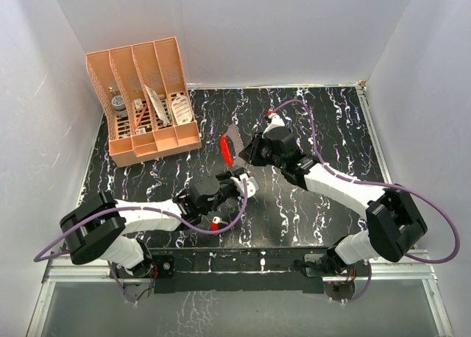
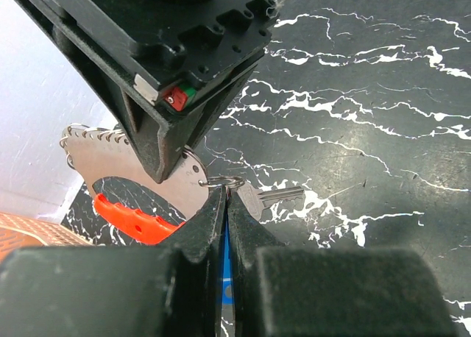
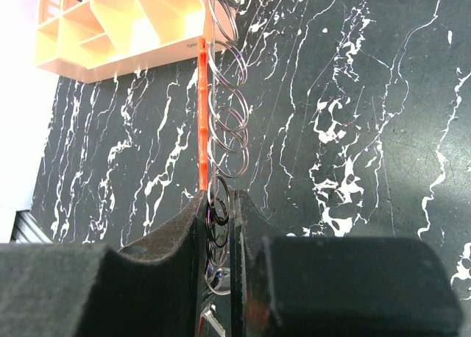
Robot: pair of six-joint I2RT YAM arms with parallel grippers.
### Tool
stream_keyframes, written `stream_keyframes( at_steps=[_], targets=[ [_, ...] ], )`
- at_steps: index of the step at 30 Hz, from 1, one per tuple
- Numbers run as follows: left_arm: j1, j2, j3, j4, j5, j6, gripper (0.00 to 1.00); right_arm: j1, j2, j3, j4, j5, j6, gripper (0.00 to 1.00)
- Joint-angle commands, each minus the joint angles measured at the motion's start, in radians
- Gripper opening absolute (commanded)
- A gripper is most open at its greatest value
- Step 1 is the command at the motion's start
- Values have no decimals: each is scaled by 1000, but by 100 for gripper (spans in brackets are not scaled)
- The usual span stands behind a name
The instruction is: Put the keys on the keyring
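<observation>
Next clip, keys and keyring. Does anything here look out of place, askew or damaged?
Nothing stands out. The right hand grips the keyring on edge, and the left hand pinches the blue-headed key beside it. The peach organizer sits skewed to the table edges, but nothing looks spilled or damaged.

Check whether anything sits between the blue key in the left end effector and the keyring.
Nothing visible does. The blue key, pinched in the left end effector, has its small ring right at the silver band of the keyring. Only crowding: the right end effector, clamped on that band just beside the spot.
</observation>
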Motion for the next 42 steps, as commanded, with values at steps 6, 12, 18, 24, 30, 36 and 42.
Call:
stream_keyframes(
  at_steps=[6, 12, 18, 24, 30, 36, 42],
  targets=[
    [-19, -16, 18, 37, -7, -5, 0, 7, -7, 48, 67, 36, 16, 0],
    [-25, -21, 10, 46, -28, -8, 0, 7, -8, 48, 70, 40, 15, 0],
    [-25, -32, -23, 88, -93, -25, 0, 7, -17, 45, 69, 40, 4, 0],
    [-24, -89, -45, 76, -117, -72, 0, 6, -33, 32, 66, 68, -7, 0],
    [-22, -147, -111, 37, -97, -224, 0, -2, -42, 29, 56, 111, -53, 0],
    [-19, -147, -178, 31, -57, -370, 0, -12, -40, 31, 54, 115, -75, 0],
    [-14, -70, -230, 108, -30, -458, 0, -18, -45, 30, 54, 115, -86, 0]
  ],
)
